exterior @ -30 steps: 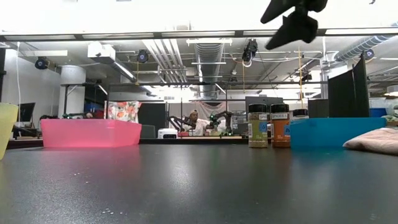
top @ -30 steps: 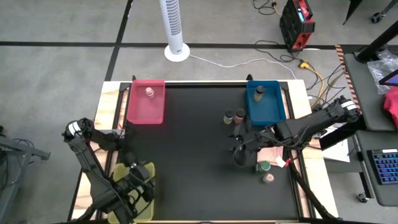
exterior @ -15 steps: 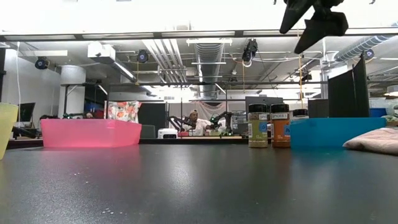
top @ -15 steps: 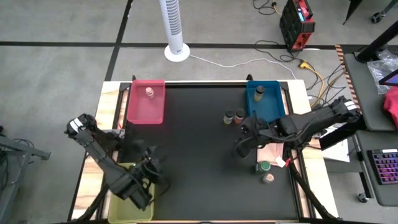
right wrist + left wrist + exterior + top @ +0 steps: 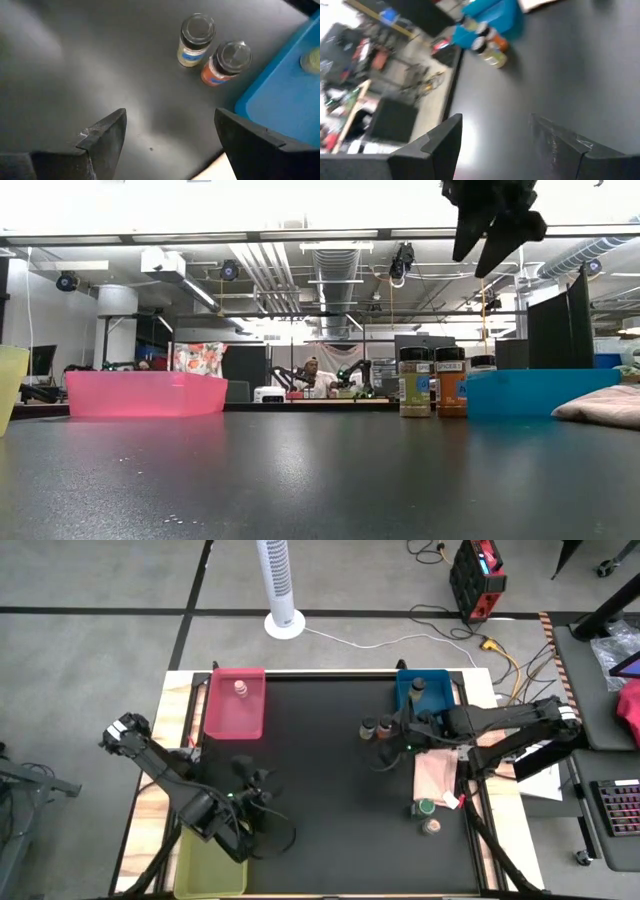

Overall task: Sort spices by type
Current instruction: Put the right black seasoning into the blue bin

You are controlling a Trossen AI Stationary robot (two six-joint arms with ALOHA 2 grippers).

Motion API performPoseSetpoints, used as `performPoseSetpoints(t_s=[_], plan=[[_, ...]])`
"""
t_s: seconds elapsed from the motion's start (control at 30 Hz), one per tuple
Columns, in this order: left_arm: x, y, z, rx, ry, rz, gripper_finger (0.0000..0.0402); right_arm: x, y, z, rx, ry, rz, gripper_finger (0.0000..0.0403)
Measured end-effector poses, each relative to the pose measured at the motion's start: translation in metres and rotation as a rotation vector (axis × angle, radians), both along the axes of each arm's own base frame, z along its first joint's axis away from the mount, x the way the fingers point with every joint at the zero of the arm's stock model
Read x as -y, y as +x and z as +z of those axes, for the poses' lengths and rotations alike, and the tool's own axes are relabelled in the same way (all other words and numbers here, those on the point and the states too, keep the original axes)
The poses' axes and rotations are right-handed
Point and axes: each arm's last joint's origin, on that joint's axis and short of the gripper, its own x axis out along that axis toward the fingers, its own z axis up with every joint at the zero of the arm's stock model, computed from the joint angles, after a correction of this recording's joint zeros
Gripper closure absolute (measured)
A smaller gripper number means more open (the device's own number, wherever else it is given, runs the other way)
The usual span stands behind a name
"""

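A: While the right gripper (image 5: 385, 755) hangs open and empty over the matte black table (image 5: 320, 790), where are the jars?
B: Two dark-capped cylinders (image 5: 197, 40) (image 5: 227, 62) beside the blue tray (image 5: 425, 710), one jar inside (image 5: 417, 688). One in the pink tray (image 5: 240, 689). Two near the pink cloth (image 5: 436, 772).
A: Left gripper (image 5: 262, 795)?
B: Open, empty, near the yellow-green tray (image 5: 205, 875).

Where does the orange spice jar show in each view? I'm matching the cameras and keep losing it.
High: orange jar just left of the blue tray.
Low: right of centre, against the tray's left end.
Left wrist: far off, near the top, by the tray.
Right wrist: upper right, beside the tray.
Shared landmark: the blue tray.
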Motion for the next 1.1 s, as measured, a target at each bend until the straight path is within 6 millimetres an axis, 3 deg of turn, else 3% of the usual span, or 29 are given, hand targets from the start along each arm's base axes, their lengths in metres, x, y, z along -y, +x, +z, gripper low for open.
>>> performPoseSetpoints(t_s=[0.2, 0.43, 0.73, 0.93, 1.1], plan=[[-0.01, 0.013, -0.009, -0.028, -0.156, -0.246, 0.019, 0.021, 0.0, 0.0, -0.074, -0.05, 0.167, 0.01], [-0.045, 0.019, -0.018, 0.183, -0.378, -0.552, 0.019, 0.044, 0.0, -0.001, -0.142, -0.141, 0.277, 0.0092], [-0.093, -0.003, -0.022, 0.42, -0.372, -0.451, 0.019, 0.076, 0.006, -0.012, -0.284, -0.247, 0.498, 0.0084], [-0.11, -0.022, -0.014, 0.51, -0.27, -0.272, 0.019, 0.093, 0.019, -0.026, -0.31, -0.232, 0.556, 0.0064], [-0.115, -0.035, -0.013, 0.537, -0.261, -0.257, 0.019, 0.105, 0.029, -0.042, -0.333, -0.205, 0.602, 0.0055]])
